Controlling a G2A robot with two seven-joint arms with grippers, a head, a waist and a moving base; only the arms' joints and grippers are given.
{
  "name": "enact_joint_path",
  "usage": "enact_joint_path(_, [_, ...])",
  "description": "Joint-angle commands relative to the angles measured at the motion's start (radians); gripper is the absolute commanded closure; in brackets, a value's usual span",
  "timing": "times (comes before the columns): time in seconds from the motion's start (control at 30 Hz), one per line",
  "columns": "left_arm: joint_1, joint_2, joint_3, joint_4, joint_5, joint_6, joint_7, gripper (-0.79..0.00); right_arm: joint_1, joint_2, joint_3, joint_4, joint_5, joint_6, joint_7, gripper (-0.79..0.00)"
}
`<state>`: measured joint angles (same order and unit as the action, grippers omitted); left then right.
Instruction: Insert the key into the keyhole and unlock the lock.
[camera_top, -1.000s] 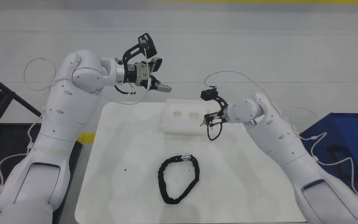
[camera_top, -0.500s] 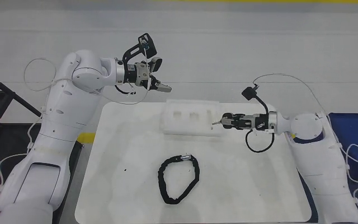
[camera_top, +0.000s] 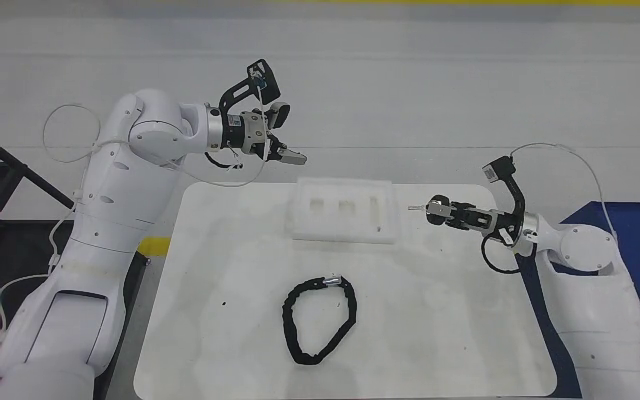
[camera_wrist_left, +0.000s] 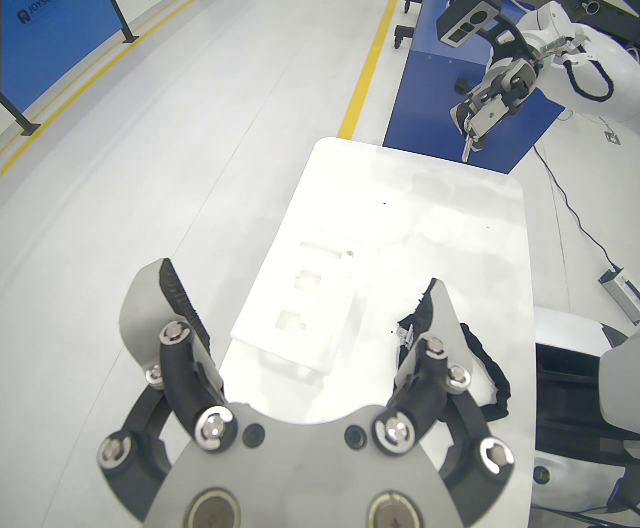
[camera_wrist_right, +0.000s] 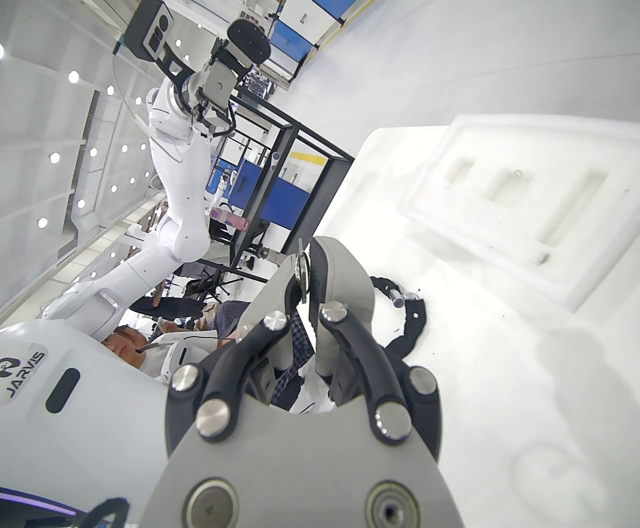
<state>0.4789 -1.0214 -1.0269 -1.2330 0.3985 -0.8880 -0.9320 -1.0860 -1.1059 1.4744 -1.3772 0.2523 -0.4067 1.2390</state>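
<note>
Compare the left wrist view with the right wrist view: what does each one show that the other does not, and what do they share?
Left wrist view, not the right: the left gripper up close, jaws wide open with nothing between them, and the key side on, its blade sticking out past the right gripper. Right wrist view, not the left: the key's head pinched between shut jaws, and a black frame beside the table. Both: the white foam tray, part of the black chain lock and the table.

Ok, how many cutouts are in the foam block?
3, in a row on the block: a small end cutout, a middle cutout, and a long slot at the end nearest the key. None seem hidden.
</note>
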Motion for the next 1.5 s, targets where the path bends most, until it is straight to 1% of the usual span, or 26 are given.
enact_joint_path(0.0, [0.000,0.000,0.000,0.000,0.000,0.000,0.000,-0.785,0.000,0.000,0.000,-0.001,-0.001,0.000,-0.001,0.000])
enact_joint_path(0.43, [0.000,0.000,0.000,0.000,0.000,0.000,0.000,-0.785,0.000,0.000,0.000,-0.001,-0.001,0.000,-0.001,0.000])
enact_joint_path(0.57, [0.047,0.001,0.018,-0.035,0.030,0.021,0.030,-0.785,0.000,0.000,0.000,-0.001,-0.001,0.000,-0.001,0.000])
enact_joint_path(0.63, [0.068,0.002,0.032,-0.032,0.024,0.017,0.032,-0.785,0.000,0.000,0.000,-0.001,-0.001,0.000,-0.001,0.000])
enact_joint_path(0.8, [0.106,0.000,0.083,0.004,-0.011,-0.022,0.022,-0.785,0.000,0.000,0.000,-0.001,-0.001,0.000,-0.001,0.000])
enact_joint_path(1.0, [0.143,-0.006,0.175,0.034,0.020,-0.051,0.051,-0.785,0.000,0.000,0.000,-0.001,-0.001,0.000,-0.001,0.000])
enact_joint_path(1.2, [0.145,-0.021,0.281,0.056,0.075,-0.071,0.071,-0.785,0.000,0.000,0.000,-0.001,-0.001,0.000,-0.001,0.000])
enact_joint_path(1.47, [0.130,-0.054,0.422,0.129,0.107,-0.097,0.097,-0.785,0.000,0.000,0.000,-0.001,-0.001,0.000,-0.001,0.000])
